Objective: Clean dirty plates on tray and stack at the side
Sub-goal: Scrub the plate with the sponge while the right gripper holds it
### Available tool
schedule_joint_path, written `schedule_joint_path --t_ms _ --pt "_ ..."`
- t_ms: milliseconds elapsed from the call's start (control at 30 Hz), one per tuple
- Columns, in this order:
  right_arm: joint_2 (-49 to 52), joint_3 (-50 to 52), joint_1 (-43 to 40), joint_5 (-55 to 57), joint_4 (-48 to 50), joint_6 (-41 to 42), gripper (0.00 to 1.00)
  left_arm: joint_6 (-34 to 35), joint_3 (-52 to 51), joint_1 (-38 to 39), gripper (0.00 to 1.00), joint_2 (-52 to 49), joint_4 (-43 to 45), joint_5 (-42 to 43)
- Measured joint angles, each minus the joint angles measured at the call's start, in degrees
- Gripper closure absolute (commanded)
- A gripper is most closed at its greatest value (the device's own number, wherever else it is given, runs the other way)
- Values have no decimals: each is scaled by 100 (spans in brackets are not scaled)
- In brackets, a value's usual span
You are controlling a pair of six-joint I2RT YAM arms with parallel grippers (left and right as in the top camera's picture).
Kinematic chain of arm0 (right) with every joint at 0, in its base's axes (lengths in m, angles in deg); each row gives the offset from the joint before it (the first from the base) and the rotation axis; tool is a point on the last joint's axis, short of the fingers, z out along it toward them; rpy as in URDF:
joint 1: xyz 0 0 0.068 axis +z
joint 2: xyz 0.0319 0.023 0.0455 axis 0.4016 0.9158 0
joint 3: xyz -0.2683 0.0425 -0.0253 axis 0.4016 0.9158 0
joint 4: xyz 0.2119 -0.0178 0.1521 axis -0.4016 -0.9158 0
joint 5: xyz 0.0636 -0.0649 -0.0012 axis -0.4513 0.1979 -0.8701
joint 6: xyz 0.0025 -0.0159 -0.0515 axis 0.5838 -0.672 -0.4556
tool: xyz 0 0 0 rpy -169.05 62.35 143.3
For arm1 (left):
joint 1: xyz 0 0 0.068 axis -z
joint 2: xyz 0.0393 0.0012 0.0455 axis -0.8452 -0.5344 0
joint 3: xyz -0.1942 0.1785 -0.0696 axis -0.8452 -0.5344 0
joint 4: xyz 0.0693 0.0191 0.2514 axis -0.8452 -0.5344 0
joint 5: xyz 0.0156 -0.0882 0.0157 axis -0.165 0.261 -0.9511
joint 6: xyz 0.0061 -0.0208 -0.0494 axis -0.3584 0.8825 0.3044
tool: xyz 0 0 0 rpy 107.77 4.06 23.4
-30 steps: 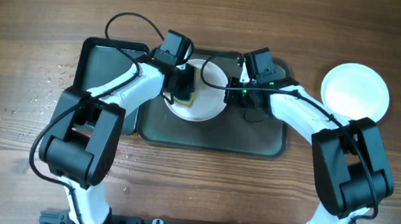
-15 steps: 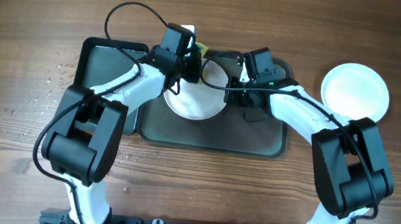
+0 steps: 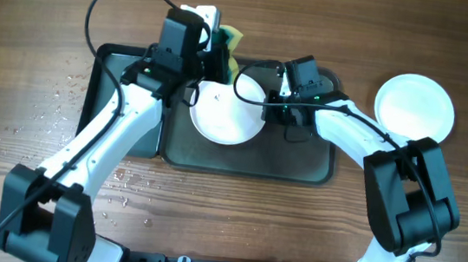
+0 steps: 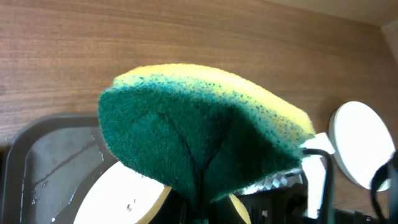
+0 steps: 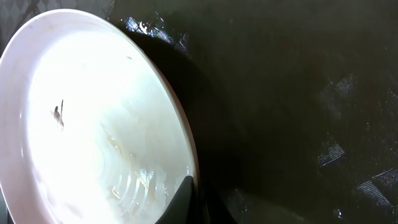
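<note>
A white plate (image 3: 225, 117) with a small dark smudge (image 5: 57, 115) lies at the left of the large dark tray (image 3: 301, 160). My right gripper (image 3: 267, 98) is shut on the plate's right rim; one dark fingertip (image 5: 186, 194) lies over the rim in the right wrist view. My left gripper (image 3: 215, 42) is shut on a yellow and green sponge (image 3: 228, 41), held up over the tray's far edge, clear of the plate. The sponge (image 4: 199, 137) fills the left wrist view, with the plate (image 4: 121, 196) below it. Another white plate (image 3: 415, 106) lies on the table at the right.
A narrower dark tray (image 3: 117, 79) lies against the large tray's left side, under my left arm. Water drops (image 3: 54, 99) dot the wood to its left and front. The right-hand plate also shows in the left wrist view (image 4: 360, 143).
My left gripper has lifted the sponge off the plate and carried it back past the tray's far edge. The right gripper and the plate have stayed where they were.
</note>
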Motion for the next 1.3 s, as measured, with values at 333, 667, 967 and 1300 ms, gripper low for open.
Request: schedule_joint_path --t_ms 333,667,967,1300 --pt "0 0 0 -11 2 -2 96 0 0 0 96 -898 389 22" --pt "0 0 0 -13 2 -2 96 9 0 0 96 -1714 826 22" --pt "0 0 0 -13 4 -2 95 138 -2 0 96 -1731 1043 -24" --pt "0 0 0 -13 7 -4 96 131 0 -11 96 -1950 581 -120"
